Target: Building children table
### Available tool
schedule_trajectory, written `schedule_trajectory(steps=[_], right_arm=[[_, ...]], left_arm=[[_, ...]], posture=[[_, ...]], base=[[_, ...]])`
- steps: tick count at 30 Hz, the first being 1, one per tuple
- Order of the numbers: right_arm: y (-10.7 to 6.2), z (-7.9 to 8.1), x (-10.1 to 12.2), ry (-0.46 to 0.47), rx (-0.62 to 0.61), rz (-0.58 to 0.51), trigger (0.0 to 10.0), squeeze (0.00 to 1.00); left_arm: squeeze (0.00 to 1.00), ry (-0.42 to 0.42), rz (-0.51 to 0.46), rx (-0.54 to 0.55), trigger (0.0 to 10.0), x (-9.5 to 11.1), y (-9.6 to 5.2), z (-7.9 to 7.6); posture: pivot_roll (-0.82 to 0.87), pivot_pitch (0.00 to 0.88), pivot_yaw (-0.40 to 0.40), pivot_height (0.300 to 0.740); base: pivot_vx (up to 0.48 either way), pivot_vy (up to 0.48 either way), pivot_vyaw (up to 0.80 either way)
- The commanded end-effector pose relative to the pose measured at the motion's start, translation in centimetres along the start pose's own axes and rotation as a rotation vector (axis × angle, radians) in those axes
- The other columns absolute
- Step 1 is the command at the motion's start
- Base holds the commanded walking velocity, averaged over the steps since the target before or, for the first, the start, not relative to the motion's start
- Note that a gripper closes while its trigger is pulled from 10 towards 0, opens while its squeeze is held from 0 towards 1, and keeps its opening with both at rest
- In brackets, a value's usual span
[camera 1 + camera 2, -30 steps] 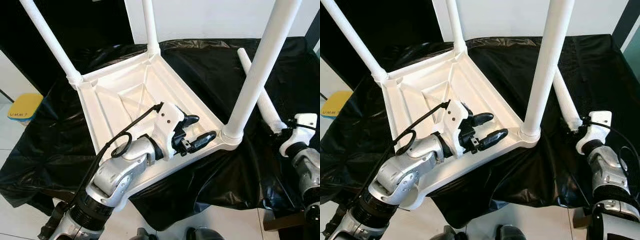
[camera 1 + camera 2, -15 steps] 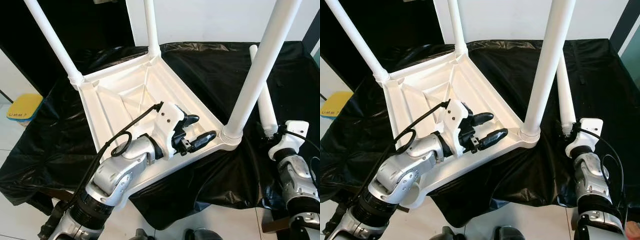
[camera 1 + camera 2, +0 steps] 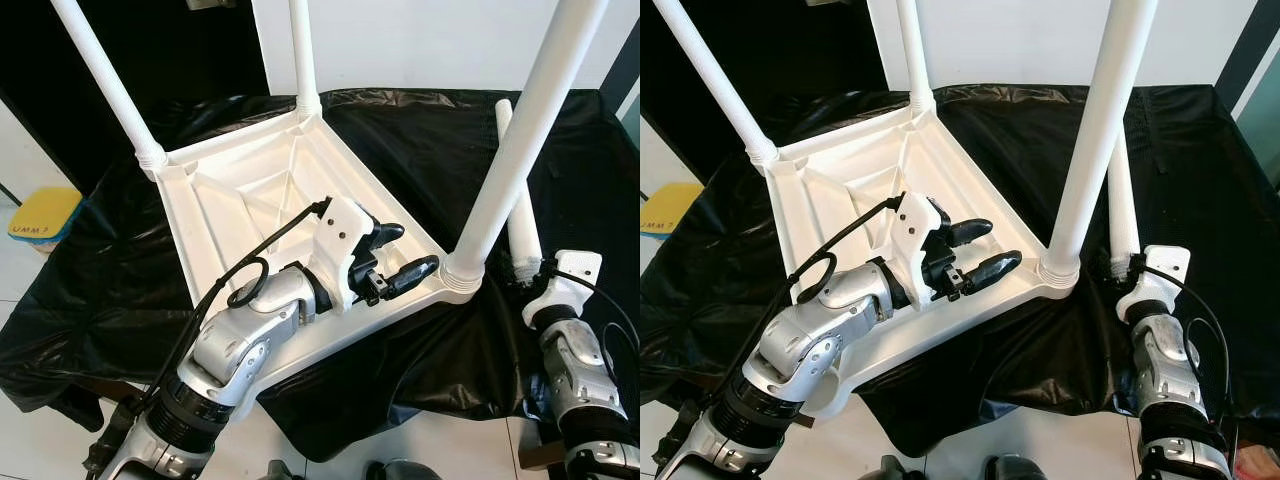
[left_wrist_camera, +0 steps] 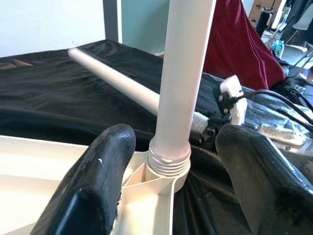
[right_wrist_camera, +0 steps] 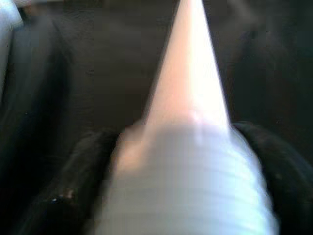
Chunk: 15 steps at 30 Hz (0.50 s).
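Observation:
The white children's table (image 3: 240, 200) lies upside down on a black cloth (image 3: 420, 140). Three white legs stand up from its corners: far left (image 3: 105, 85), far (image 3: 303, 50) and near right (image 3: 510, 150). My left gripper (image 3: 412, 250) hovers open over the table's underside, its fingers (image 4: 105, 161) pointing toward the near-right leg without touching it. A loose fourth leg (image 3: 1123, 210) lies on the cloth beside that corner and points away from me. My right gripper (image 3: 1122, 268) is shut on its threaded end (image 5: 186, 181).
A yellow object (image 3: 40, 213) lies on the floor at the left. The cloth hangs over the front edge of its support. Dark red fabric (image 4: 239, 44) and a small clear packet (image 4: 283, 132) are off to the right. A white wall stands behind.
My right gripper has drawn in toward the table's near-right corner. The loose leg has swung from slanting to pointing nearly straight away. The left gripper has barely shifted.

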State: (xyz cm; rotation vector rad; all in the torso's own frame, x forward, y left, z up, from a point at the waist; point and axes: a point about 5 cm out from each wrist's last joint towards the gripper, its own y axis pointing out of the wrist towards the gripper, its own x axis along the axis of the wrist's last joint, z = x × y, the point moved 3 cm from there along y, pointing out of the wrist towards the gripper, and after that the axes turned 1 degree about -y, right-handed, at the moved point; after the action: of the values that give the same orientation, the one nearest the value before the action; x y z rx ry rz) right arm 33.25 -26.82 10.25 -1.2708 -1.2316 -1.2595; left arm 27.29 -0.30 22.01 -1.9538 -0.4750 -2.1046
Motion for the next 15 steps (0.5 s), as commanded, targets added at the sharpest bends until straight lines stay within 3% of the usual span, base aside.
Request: schedule_trajectory(steps=[1, 2, 10, 11, 13, 14, 15], right_arm=[[-1.0, 0.42, -2.7, 0.01, -0.005, 0.111, 10.0, 1.0], [-1.03, 0.41, -2.69, 0.008, -0.007, 0.112, 10.0, 0.0], [-1.09, 0.59, -2.75, 0.003, -0.021, 0.117, 10.0, 0.0], [-1.14, 0.9, -2.74, 0.005, -0.014, 0.112, 5.8, 0.0], [-1.16, 1.0, -2.73, 0.005, -0.012, 0.111, 5.8, 0.0], [-1.18, 1.11, -2.72, 0.013, -0.013, 0.11, 0.0, 0.0], [-1.2, 1.15, -2.7, 0.017, -0.016, 0.108, 0.0, 0.0]], left_arm=[[0.0, 0.004, -0.004, -0.092, 10.0, 0.12, -0.09, -0.57], [0.0, 0.003, -0.004, -0.091, 10.0, 0.09, -0.11, -0.54], [0.0, 0.001, -0.006, -0.08, 10.0, 0.06, -0.12, -0.34], [0.0, 0.002, -0.007, -0.075, 10.0, 0.06, -0.13, -0.26], [0.0, 0.002, -0.007, -0.074, 10.0, 0.06, -0.13, -0.24], [0.0, 0.002, -0.007, -0.073, 10.0, 0.08, -0.14, -0.21], [0.0, 0.003, -0.008, -0.071, 10.0, 0.1, -0.14, -0.18]], posture=[[-0.18, 0.084, 0.037, 0.74], [-0.18, 0.086, 0.034, 0.74], [-0.18, 0.086, 0.03, 0.74], [-0.18, 0.087, 0.029, 0.74], [-0.18, 0.087, 0.029, 0.74], [-0.18, 0.09, 0.029, 0.74], [-0.18, 0.09, 0.029, 0.74]], base=[[0.0, 0.0, 0.0], [0.0, 0.0, 0.0], [0.0, 0.0, 0.0], [0.0, 0.0, 0.0], [0.0, 0.0, 0.0], [0.0, 0.0, 0.0], [0.0, 0.0, 0.0]])
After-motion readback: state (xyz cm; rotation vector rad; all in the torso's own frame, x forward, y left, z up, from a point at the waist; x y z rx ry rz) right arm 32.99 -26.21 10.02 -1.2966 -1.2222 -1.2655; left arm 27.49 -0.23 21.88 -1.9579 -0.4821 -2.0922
